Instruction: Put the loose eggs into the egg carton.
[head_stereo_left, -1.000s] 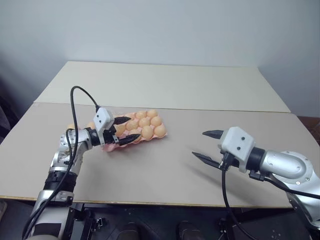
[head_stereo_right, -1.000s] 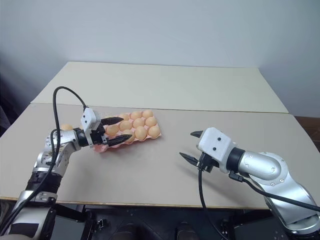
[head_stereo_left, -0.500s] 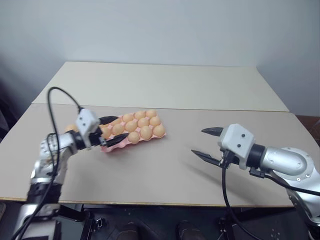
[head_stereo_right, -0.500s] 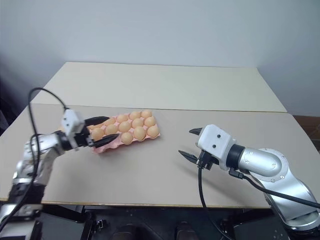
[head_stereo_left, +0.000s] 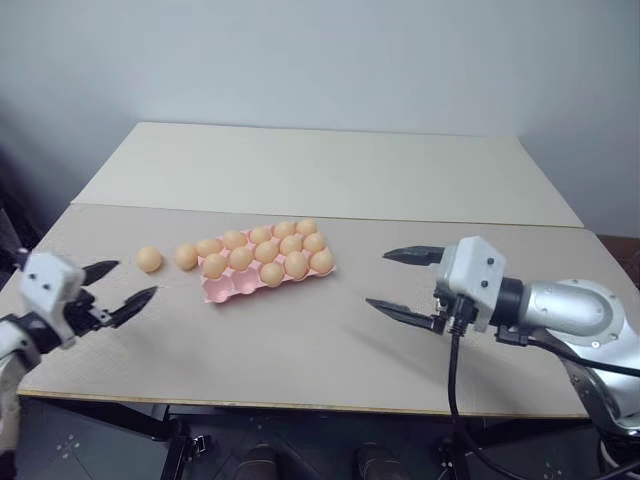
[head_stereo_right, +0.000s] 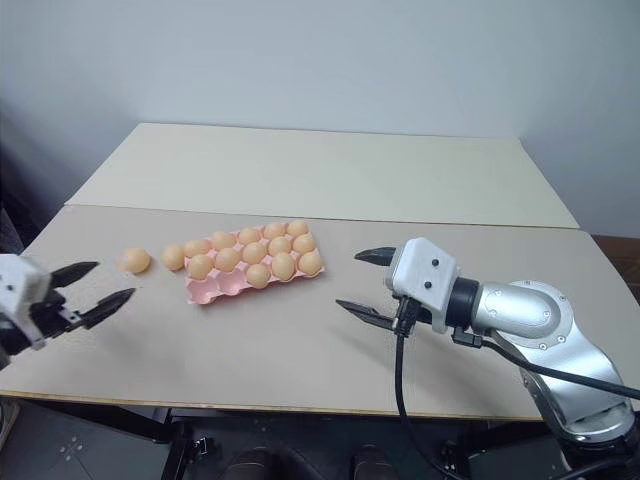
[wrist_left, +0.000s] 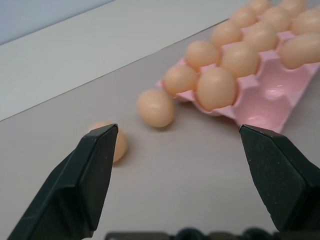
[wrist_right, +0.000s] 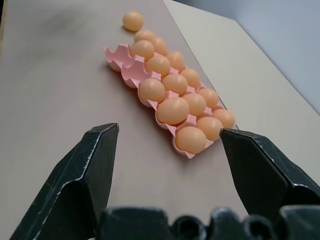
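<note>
beige tabletop is bearing the egg carton (head_stereo_left: 268, 262); two loose eggs (head_stereo_left: 149, 259) are lying just beside its left end, fragile, rolling easily, needing gentle mid-shell pinches. left gripper (head_stereo_left: 114, 286) and right gripper (head_stereo_left: 402, 282) are both gaping, holding nothing.

Light orange-tan eggs (head_stereo_left: 149, 259) sit by the pink egg carton (head_stereo_left: 232, 289) on a beige table (head_stereo_left: 300, 340).

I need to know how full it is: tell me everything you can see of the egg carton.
The carton is a flat, lidless pink tray of moulded cups with scalloped edges, lying on the table, its long side angled away toward the right. Tan eggs sit in most cups; at least two cups at its near left end are empty. Two loose eggs lie on the table just past that end. No fingers touch it.
</note>
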